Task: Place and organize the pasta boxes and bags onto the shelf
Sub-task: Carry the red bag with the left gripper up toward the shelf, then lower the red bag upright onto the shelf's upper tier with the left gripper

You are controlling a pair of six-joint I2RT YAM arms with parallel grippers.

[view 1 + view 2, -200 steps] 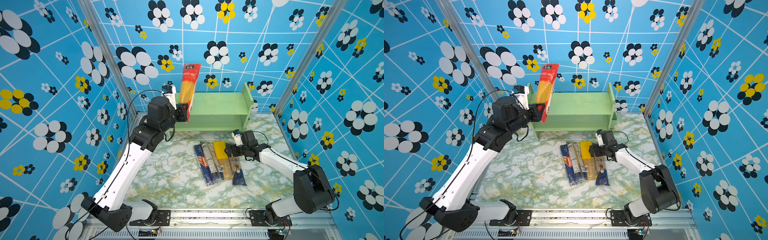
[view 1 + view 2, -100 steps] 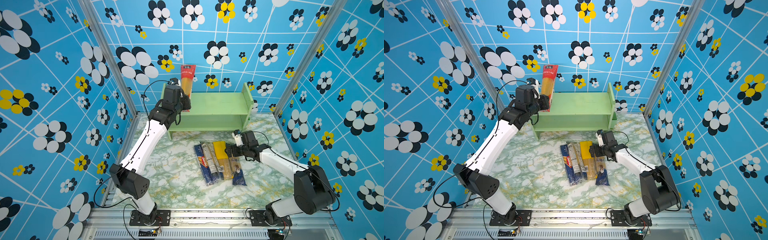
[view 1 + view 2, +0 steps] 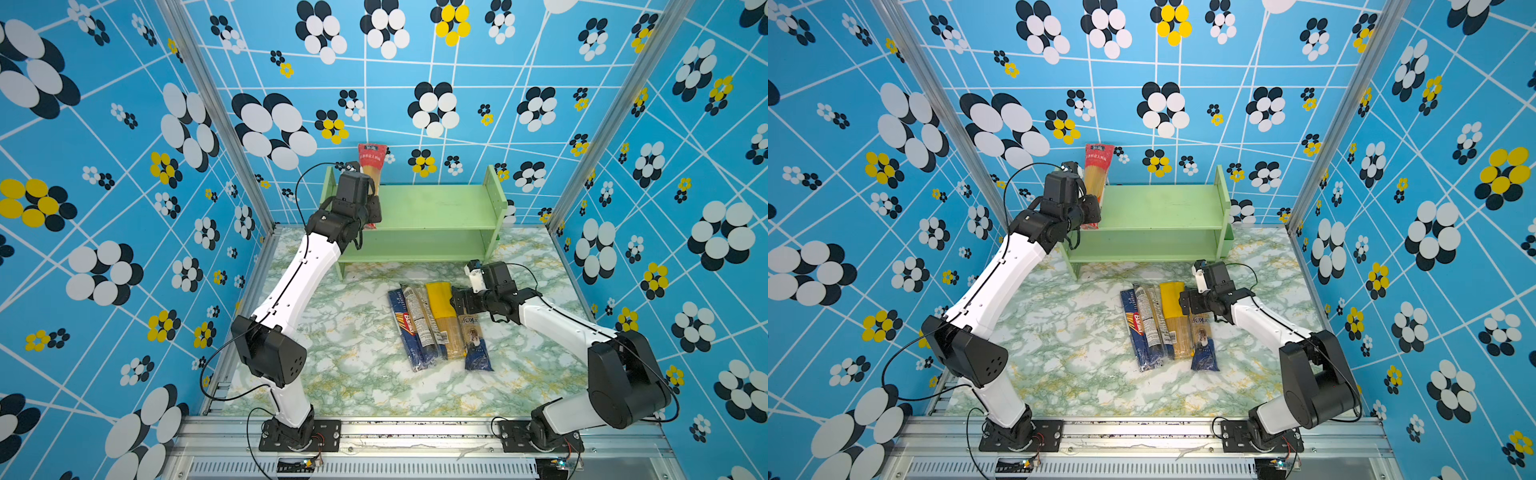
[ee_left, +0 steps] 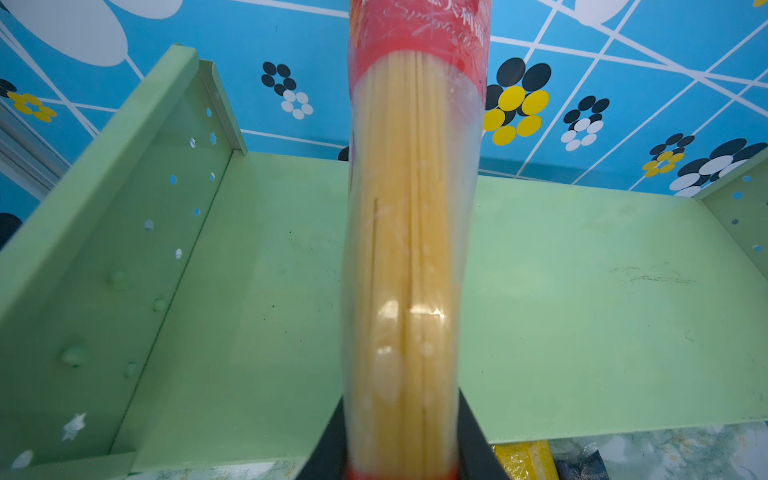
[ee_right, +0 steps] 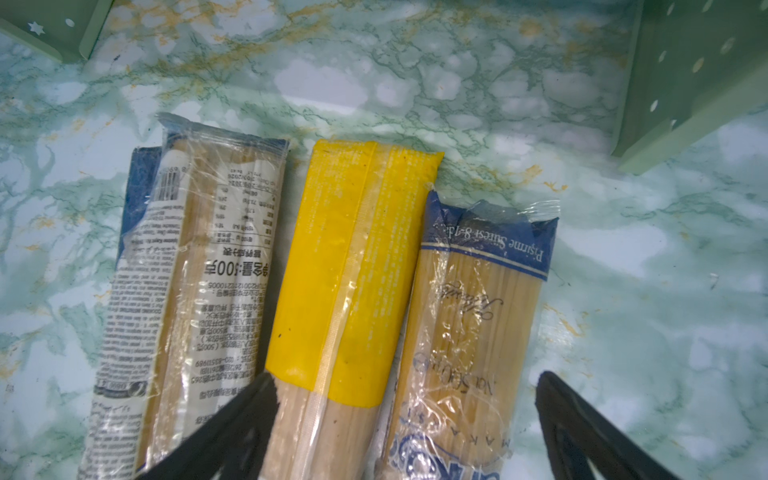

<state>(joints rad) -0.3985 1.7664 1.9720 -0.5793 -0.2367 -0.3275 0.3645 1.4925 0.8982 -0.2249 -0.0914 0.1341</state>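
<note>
Left gripper (image 3: 371, 210) clamps our red spaghetti bag (image 3: 372, 166) over the shelf (image 3: 436, 203), right gripper (image 3: 456, 301) gapes above four unshelved packs (image 3: 438, 328).

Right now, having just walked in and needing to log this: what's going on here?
The left arm's fingers are shut on a red spaghetti bag, holding it upright by its lower end over the top board of the green shelf, at the end nearest that arm. Whether the bag touches the board is unclear. The right arm's fingers are wide open above four other pasta packs lying side by side on the marble table.
</note>
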